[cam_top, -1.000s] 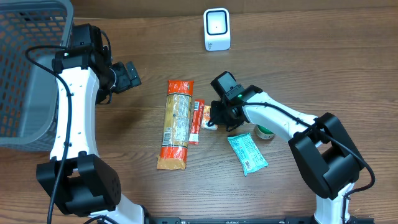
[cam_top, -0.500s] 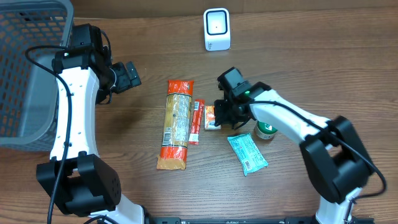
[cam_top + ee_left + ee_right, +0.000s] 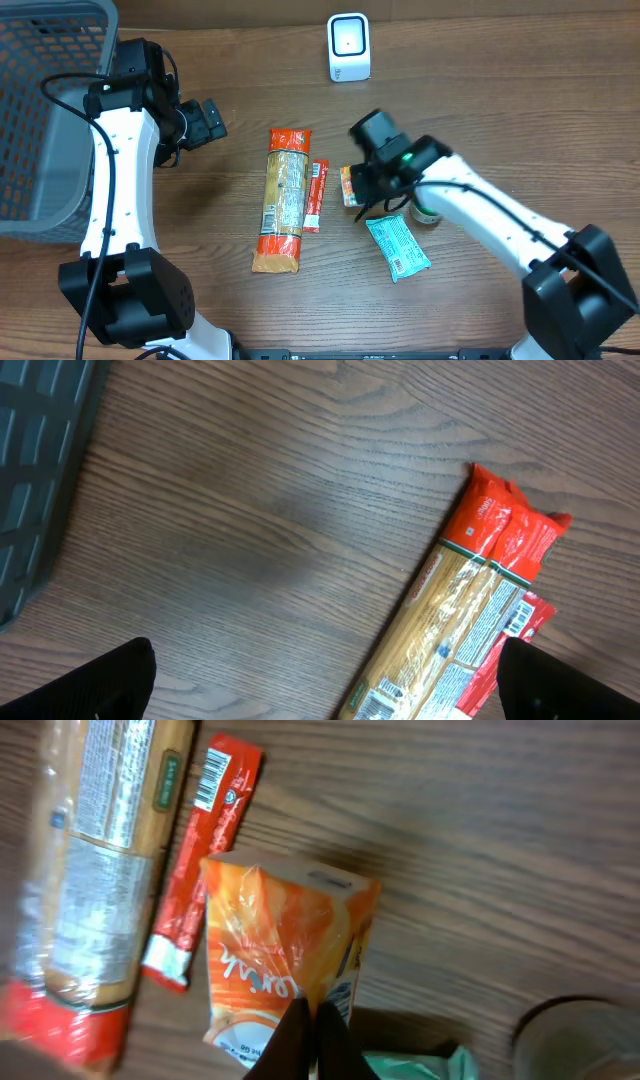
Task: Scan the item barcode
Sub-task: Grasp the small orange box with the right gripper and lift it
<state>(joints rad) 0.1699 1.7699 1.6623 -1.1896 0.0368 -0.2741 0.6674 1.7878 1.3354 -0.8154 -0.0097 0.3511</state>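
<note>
At the table's far-left edge stands a grey plastic mesh basket (image 3: 40,100), its contents not discernible. The left gripper (image 3: 222,120) hangs spread wide and empty near a long red-ended spaghetti packet (image 3: 283,200). The right gripper (image 3: 310,1040) is clenched on the edge of the small orange soft packet (image 3: 280,960), just beside a slim red sachet (image 3: 316,197). A second ago the orange packet lay closer to that sachet.
</note>
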